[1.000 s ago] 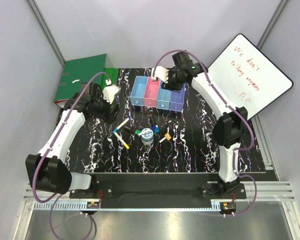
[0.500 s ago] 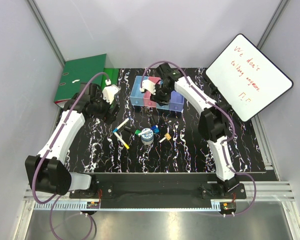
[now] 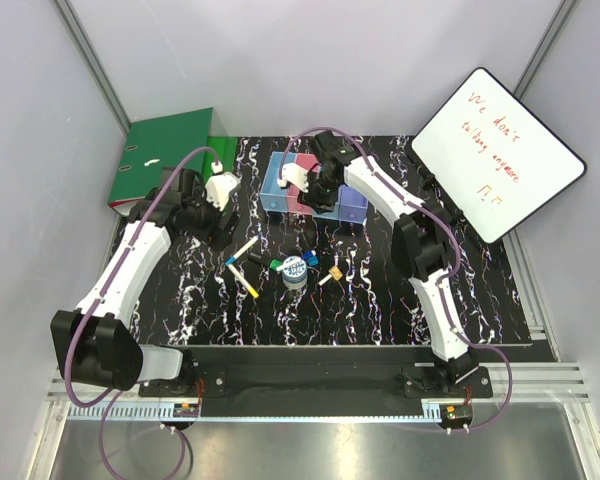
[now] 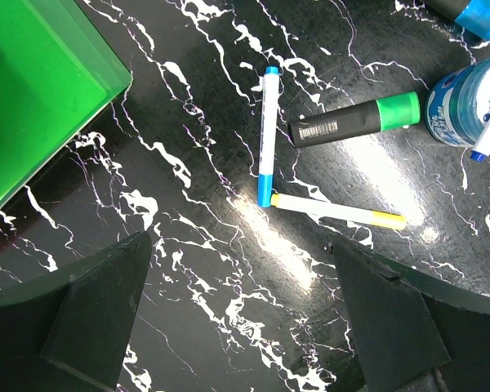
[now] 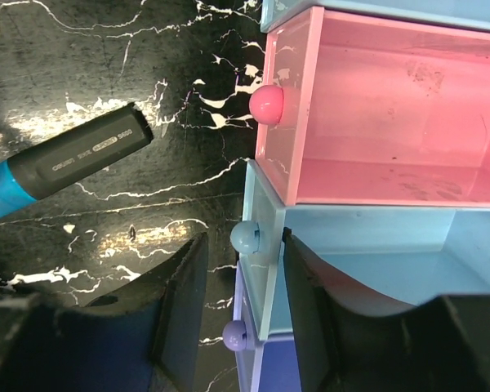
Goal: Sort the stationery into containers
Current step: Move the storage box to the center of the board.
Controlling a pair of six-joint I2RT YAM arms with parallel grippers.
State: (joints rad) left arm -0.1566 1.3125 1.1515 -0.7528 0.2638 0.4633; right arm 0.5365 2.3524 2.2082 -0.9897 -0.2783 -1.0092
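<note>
Grey walls are enclosing a black, white-veined tabletop; a whiteboard is showing red "We don't". The left gripper is hovering spread over the markers mid-table; the right gripper is gaping astride the front wall of the containers.

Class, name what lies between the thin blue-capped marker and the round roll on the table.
A black marker with a green cap lies between the blue-capped marker and the roll; the left wrist view shows it best.

containers at back centre, stationery scattered in front of them, binders back left, whiteboard far right
</note>
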